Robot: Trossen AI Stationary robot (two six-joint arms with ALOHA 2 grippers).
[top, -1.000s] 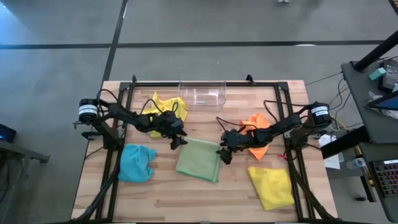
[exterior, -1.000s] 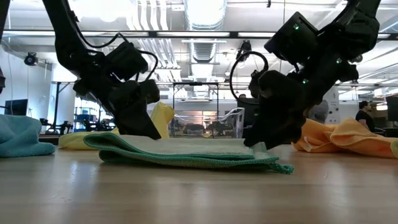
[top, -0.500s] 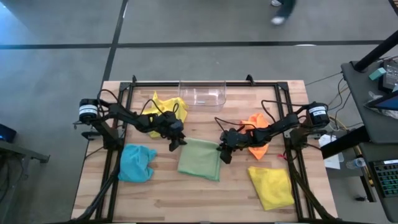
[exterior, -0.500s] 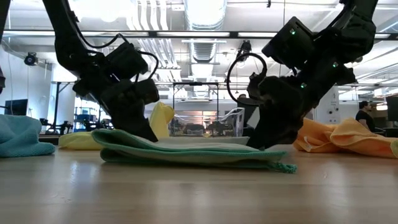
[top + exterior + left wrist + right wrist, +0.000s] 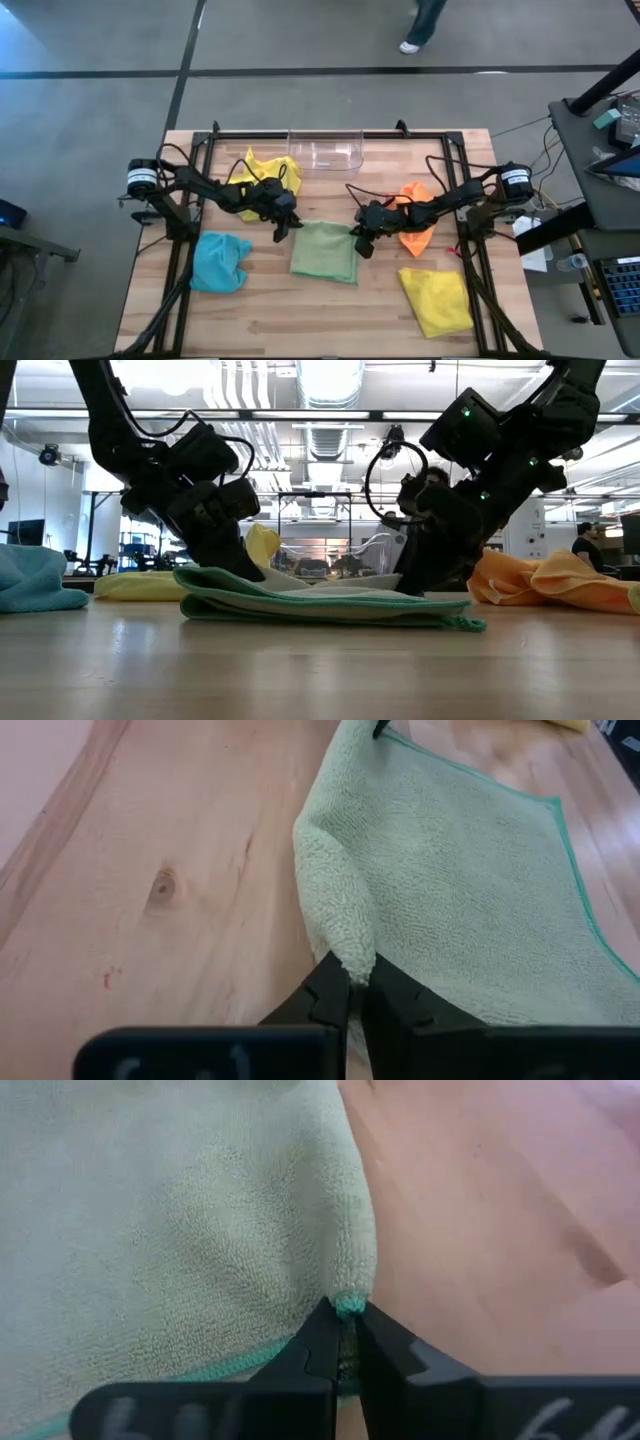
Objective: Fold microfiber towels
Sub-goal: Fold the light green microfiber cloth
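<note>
Both sets of fingers have clamped down since a second ago, when they stood wide apart over the cloth; the green towel has also bunched narrower and slid a bit toward the right arm.

Near edge of desk: yellow towel lies flat at the right front corner, well apart from both arms. Light blue towel sits crumpled at the left front, also untouched.

Centre: pale green towel lies on the desk between the two arms. Left gripper is at its far-left corner, right gripper at its far-right corner. Left wrist view: fingers are pinched together on a raised fold of the green towel at its edge, cloth poking up between the tips. Right wrist view: fingers are clenched on the teal-hemmed corner of the green towel, a small nub of cloth showing above the tips. Low view: green towel is a flat stack with the far edge slightly lifted where the left gripper and right gripper meet it.

Farther back: orange towel is crumpled under and beside the right arm. Second yellow towel is bunched behind the left arm. Clear plastic bin stands at the far edge, centre.
</note>
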